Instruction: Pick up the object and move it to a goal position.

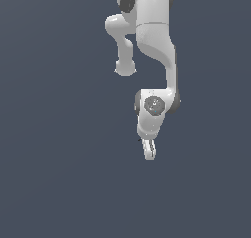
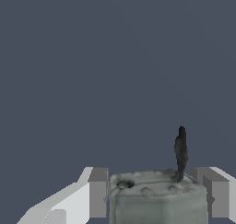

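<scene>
The little grey block (image 2: 156, 197) is sitting right between the two fingers (image 2: 97, 193) of the pincer (image 2: 156, 195), with its dark stub (image 2: 180, 151) sticking up out of one corner. From the wrist view it is filling the whole gap: one finger is lying flat against one side and the other finger against the opposite side, with no daylight showing either way. So the pincer is pinching the block, fingers closed in as far as the block is letting them. I am guessing the grip is being taken across the flat sides because the stub would offer nothing firm to squeeze.

From the exterior view the block itself is too small to make out; only a dark speck is showing just beside the fingertips of the pincer (image 1: 149, 151), which is pointing straight down under the white arm (image 1: 154, 51). That upright pose is probably what is keeping the block square in the fingers.

Whether the block is resting on the worktop (image 1: 59, 183) or hanging clear of it, I cannot tell, as the plain grey surface is giving no shadow or edge. No goal marker is showing anywhere.
</scene>
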### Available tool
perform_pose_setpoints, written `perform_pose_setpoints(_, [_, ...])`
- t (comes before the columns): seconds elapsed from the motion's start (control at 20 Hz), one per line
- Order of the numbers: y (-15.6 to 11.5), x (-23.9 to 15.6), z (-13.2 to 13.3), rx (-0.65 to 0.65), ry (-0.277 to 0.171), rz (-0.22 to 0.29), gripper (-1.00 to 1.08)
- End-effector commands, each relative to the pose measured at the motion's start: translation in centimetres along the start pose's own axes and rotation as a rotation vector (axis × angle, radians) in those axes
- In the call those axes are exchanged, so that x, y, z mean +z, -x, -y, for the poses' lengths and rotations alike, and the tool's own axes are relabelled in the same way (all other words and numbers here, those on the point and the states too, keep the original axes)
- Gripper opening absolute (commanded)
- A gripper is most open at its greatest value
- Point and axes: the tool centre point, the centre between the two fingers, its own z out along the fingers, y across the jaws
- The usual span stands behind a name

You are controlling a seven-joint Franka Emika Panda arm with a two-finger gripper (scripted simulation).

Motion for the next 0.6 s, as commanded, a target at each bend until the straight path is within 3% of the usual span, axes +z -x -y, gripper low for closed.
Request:
perform_pose_setpoints(0.0, [0.02,0.04,0.02,0.0,0.0,0.0,-1.0])
perform_pose_setpoints(0.55, [-0.8,-0.29,0.12,0.0,-0.001,0.0,-1.0])
